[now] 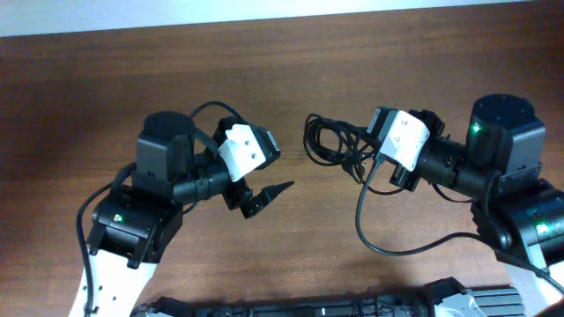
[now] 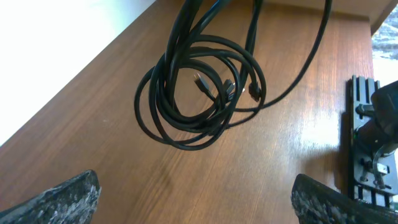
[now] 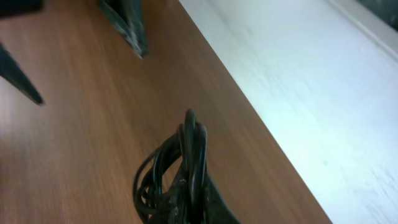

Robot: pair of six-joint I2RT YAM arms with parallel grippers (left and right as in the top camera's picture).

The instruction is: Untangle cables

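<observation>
The cables (image 1: 330, 141) form a knotted black bundle held above the brown table, between the two arms. My right gripper (image 1: 368, 143) reaches in from the right and is shut on the bundle's right side. The right wrist view shows the strands (image 3: 166, 180) looping up out of the shut gripper (image 3: 200, 202). My left gripper (image 1: 269, 199) stands open to the left of the bundle, apart from it. In the left wrist view the coil (image 2: 199, 87) hangs ahead of the wide-open gripper (image 2: 196, 205), which holds nothing.
A black rail (image 1: 352, 307) runs along the table's front edge, and the same rail (image 2: 367, 143) shows in the left wrist view. The table's far edge (image 3: 249, 118) borders a pale surface. The left gripper's fingers (image 3: 130, 25) show at the top left of the right wrist view.
</observation>
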